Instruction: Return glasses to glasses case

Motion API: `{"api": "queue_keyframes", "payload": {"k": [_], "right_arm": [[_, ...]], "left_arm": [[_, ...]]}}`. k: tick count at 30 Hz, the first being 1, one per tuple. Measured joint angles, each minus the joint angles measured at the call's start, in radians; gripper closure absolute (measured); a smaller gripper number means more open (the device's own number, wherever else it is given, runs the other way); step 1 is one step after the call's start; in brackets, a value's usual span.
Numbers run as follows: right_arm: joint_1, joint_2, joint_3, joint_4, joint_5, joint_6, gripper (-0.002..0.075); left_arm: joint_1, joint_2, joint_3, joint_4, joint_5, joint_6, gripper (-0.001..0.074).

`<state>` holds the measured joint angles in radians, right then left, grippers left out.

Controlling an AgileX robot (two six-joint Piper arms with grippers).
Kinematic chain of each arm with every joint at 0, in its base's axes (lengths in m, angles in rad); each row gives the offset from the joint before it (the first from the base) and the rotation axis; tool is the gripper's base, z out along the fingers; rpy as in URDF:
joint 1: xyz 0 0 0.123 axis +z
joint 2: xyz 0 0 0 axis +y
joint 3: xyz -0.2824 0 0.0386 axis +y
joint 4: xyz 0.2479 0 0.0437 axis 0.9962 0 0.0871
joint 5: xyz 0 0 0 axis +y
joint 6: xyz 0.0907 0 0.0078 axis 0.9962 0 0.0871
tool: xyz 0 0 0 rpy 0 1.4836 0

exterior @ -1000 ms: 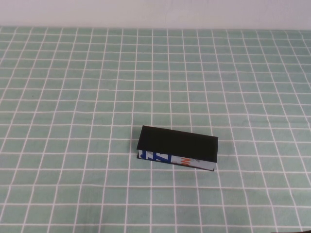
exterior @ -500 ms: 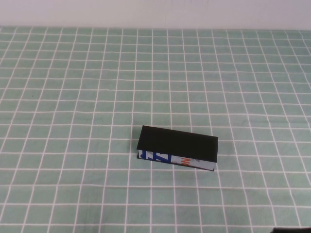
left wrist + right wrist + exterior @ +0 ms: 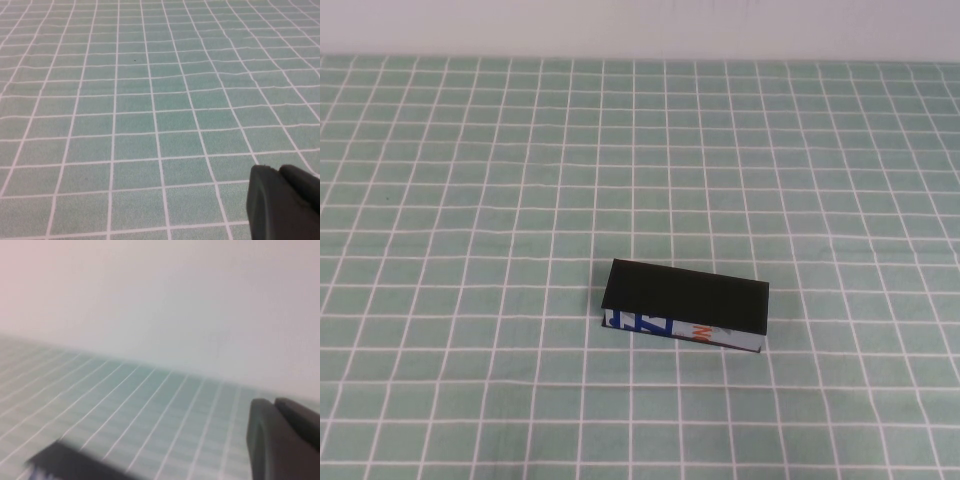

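The glasses case [image 3: 685,300] lies a little right of the middle of the table, its black flap lid down and its white front edge with blue and orange print facing me. The glasses are hidden. Neither arm shows in the high view. In the left wrist view my left gripper [image 3: 279,171] hovers over bare cloth, its black fingers pressed together and nothing between them. My right gripper [image 3: 274,402] is shut too and holds nothing. The case [image 3: 70,464] shows as a dark blur low in the right wrist view, apart from the gripper.
A green cloth with a white grid [image 3: 470,200] covers the whole table. A pale wall [image 3: 640,25] runs along the far edge. Nothing else stands on the cloth.
Half a second ago a dark piece of the right arm showed at the bottom right edge of the high view. It has since dropped out of view. The case has not moved.
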<state>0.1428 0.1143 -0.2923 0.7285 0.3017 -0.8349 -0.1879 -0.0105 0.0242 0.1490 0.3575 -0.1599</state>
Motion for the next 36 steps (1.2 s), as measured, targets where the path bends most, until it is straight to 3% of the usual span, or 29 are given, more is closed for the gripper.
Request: {"api": "queue_keyframes", "payload": {"k": [7,11,13,17,20,28,36], "right_arm": [[-0.008,-0.002,0.034,-0.011,-0.088,0.0,0.0739],[-0.008,-0.002,0.106,-0.143,-0.09,0.06,0.0739],[-0.008,-0.002,0.144,-0.267,-0.098,0.193,0.0739],[-0.021,-0.024,0.227,-0.653,-0.14,0.622,0.0739],[-0.045,-0.06,0.283,-0.781,-0.148,0.789,0.0739],[-0.06,-0.122,0.32,-0.784,0.028,0.861,0.0739],[-0.06,-0.122,0.32,-0.759,0.043,0.861,0.0739]], "left_arm": [[0.001,0.0,0.0,0.001,0.0,0.0,0.0737],[0.001,0.0,0.0,0.001,0.0,0.0,0.0737],[0.001,0.0,0.0,0.001,0.0,0.0,0.0737],[0.001,0.0,0.0,0.001,0.0,0.0,0.0737],[0.001,0.0,0.0,0.001,0.0,0.0,0.0737],[0.001,0.0,0.0,0.001,0.002,0.002,0.0737],[0.001,-0.002,0.0,0.001,0.002,0.002,0.0737]]}}
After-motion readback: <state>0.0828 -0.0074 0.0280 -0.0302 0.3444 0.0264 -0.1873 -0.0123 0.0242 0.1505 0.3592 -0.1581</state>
